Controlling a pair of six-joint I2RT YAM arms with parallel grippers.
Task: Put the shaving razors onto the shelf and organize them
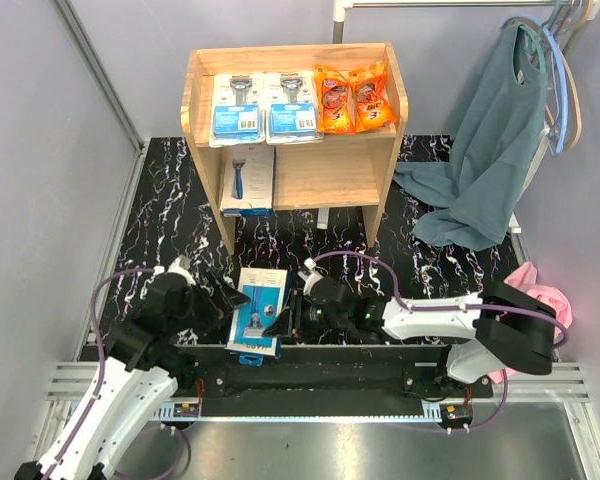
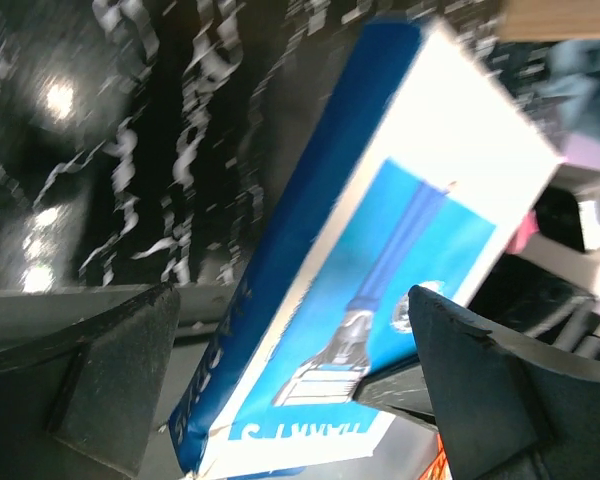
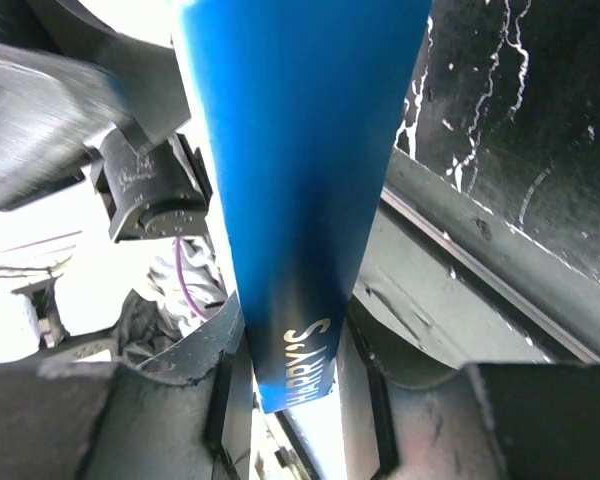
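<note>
**Two-arm handling of the one razor pack not yet shelved.** The white-and-blue flat box (image 1: 260, 308) is held above the near edge of the table (image 1: 170, 230), between the two arms, pictured face up. It is tipped and does not rest flat on the surface.

The right gripper (image 1: 283, 322) reaches in from the right and is clamped across the box's thin blue side. In the right wrist view the lettered edge runs straight down between the fingers (image 3: 100, 430), which close against both faces. A narrow-edge hold suits a flat pack that offers little other purchase.

The left gripper (image 1: 225, 298) stands at the box's left edge with its jaws spread fully and nothing in them. It is probably about to close on the box and take it over from the right gripper.

The shelf (image 1: 390, 90) stands toward the far edge of the table. Its top tier carries a row sorted like beside like: two blister packs (image 1: 237, 108) (image 1: 291, 106) toward the left rim, two orange packets (image 1: 333, 100) (image 1: 372, 97) toward the right rim. On the lower tier the matching flat box (image 1: 248, 180) lies against the left side — the bare board to its right is the likely destination for the held pack.
</note>
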